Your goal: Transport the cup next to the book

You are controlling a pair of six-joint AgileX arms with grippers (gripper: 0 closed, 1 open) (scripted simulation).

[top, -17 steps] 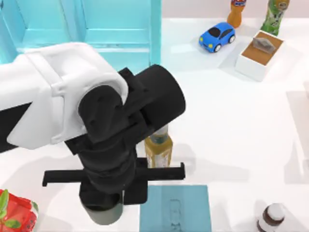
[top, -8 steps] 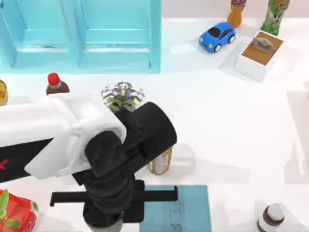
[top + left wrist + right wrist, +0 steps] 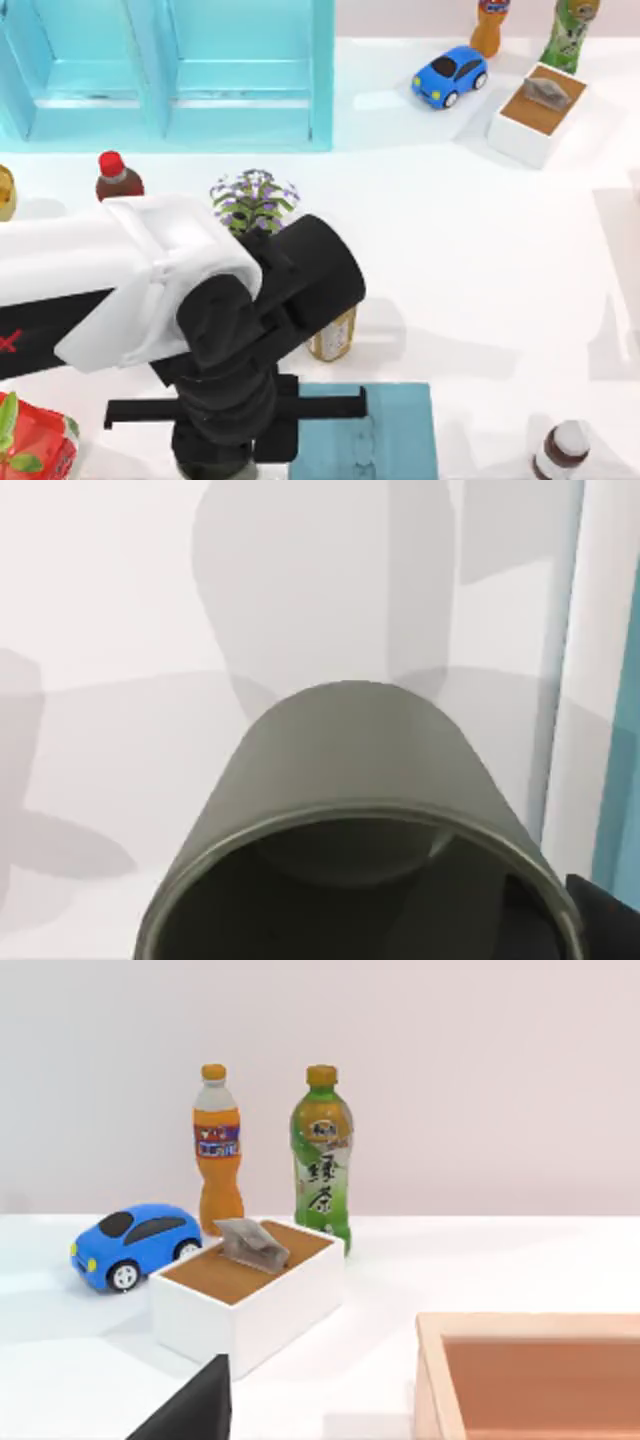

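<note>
The cup (image 3: 350, 830) is an olive-grey cylinder with a dark open mouth, seen close up in the left wrist view, upright over the white table. The book (image 3: 400, 430), a flat teal slab, lies at the front edge of the table; its teal edge (image 3: 625, 730) runs just beside the cup. My left gripper (image 3: 225, 450) hangs over the spot left of the book and covers the cup from above. It is shut on the cup, with one black finger (image 3: 605, 915) against the rim. A black part of my right gripper (image 3: 190, 1410) is in the right wrist view; that arm is parked.
A small yellow bottle (image 3: 333, 335) stands just behind the book, with a flower pot (image 3: 255, 198) and a red-capped bottle (image 3: 118, 177) farther back. A teal cabinet (image 3: 200, 70) fills the back left. A blue car (image 3: 450, 76), a white box (image 3: 540, 110) and a brown-capped bottle (image 3: 562, 450) are on the right.
Over the last second my left arm came toward the front edge with the cup, uncovering the flower pot and red-capped bottle. In the last half second it barely moved.
</note>
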